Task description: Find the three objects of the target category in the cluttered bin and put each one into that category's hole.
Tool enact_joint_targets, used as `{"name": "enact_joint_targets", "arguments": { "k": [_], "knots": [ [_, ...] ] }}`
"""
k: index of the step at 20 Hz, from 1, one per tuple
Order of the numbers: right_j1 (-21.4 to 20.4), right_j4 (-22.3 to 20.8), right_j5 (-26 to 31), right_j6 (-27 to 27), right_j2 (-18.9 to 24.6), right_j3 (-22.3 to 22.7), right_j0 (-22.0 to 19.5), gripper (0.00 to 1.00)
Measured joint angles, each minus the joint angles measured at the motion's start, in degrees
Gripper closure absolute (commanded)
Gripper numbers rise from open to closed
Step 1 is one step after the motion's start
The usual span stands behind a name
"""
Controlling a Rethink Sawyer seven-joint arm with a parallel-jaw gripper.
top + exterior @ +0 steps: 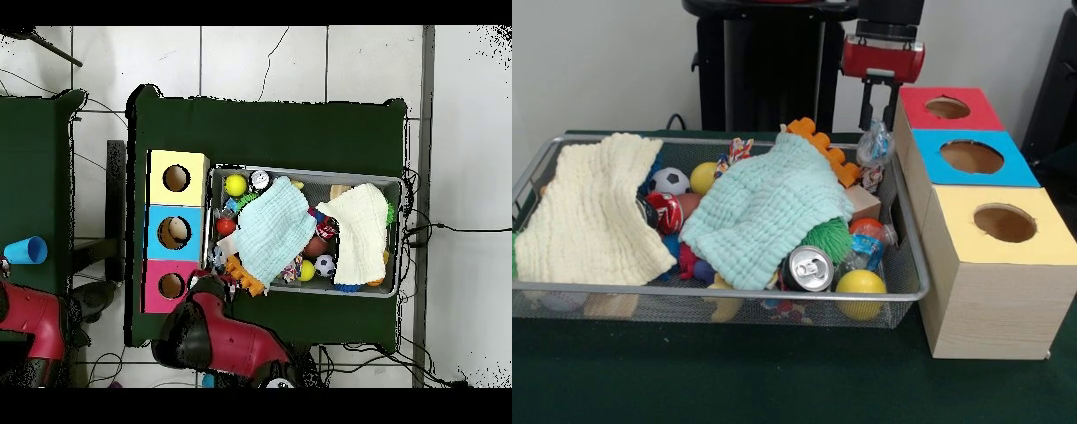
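With the red-and-black gripper (877, 119) hanging over the far right corner of the wire mesh bin (914, 265), jaws narrow around a crinkly clear plastic packet (875, 146) (grip looks thin, my read), lift straight up before swinging across to the wooden three-hole box (993, 291) so it clears the rim. Which hole is right can't be told; the red-topped hole (947, 108) sits just beside it. Packet is transparent with coloured print, floppy, dangling to the right of the orange toy brick (823, 150) and mint green cloth (768, 208).
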Motion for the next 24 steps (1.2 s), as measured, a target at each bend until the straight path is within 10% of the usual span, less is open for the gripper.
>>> {"name": "enact_joint_targets", "arguments": {
  "k": [24],
  "knots": [
    [-7.7, 1.2, 15.5, 0.0, -9.2, -2.6, 10.7, 1.00]
  ]
}}
